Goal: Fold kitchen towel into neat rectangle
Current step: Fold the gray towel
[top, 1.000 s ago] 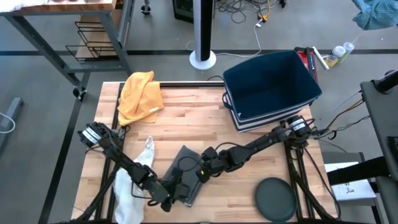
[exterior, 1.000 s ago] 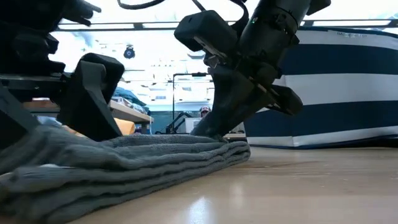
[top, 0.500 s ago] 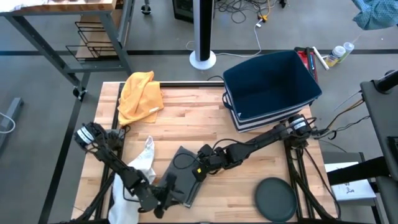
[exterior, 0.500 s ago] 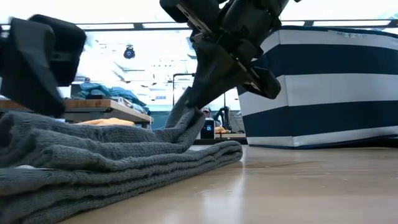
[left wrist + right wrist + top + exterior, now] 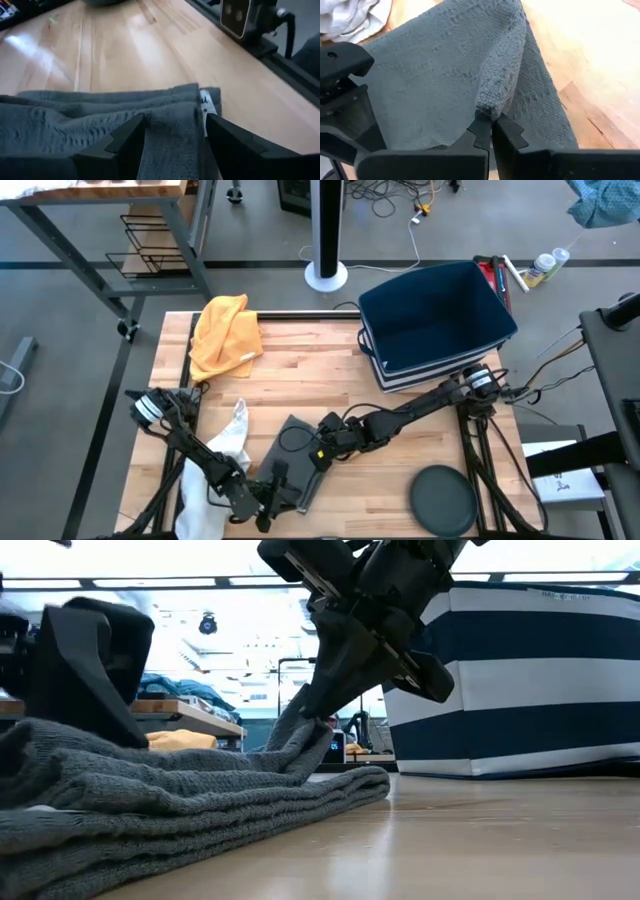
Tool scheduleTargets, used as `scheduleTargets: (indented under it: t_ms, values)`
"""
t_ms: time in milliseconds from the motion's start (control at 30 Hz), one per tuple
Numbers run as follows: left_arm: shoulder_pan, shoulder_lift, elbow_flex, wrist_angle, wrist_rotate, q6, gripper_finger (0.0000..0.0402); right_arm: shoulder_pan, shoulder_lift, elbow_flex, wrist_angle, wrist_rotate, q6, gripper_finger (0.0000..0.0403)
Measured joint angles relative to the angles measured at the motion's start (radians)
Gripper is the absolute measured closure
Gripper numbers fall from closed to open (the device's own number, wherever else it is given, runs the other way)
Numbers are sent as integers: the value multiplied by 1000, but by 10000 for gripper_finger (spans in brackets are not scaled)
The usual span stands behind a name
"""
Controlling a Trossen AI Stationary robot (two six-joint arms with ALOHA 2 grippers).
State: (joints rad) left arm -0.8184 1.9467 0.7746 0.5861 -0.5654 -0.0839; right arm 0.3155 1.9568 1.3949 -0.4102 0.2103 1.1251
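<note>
Bin (image 5: 437, 310) in navy with white stripes stands empty behind the right gripper (image 5: 322, 456); this gripper pinches a raised fold of the grey towel (image 5: 290, 450) on the wooden table (image 5: 320, 370); the left gripper (image 5: 268, 490), fingers spread, straddles the towel's near edge; a yellow cloth (image 5: 226, 332) lies well apart.

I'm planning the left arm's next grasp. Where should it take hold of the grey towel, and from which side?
Probably the open layered edge of the grey towel, at the corner with the white tag. The stacked folds end there, thin enough to pinch. Come in low and level with the wooden table, from the left gripper side. The right gripper already pinches a raised fold at the opposite end.
</note>
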Motion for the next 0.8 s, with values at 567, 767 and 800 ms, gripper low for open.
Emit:
scheduleTargets:
  t_ms: [567,767,800]
  values:
    - [20,18,42,-45,-1,-8,255,1,1,-3,0,0,-4,400]
    - [21,9,46,-64,-2,-41,285,1,1,-3,1,0,-11,400]
    - [21,9,46,-73,-1,-48,289,1,1,-3,1,0,-11,400]
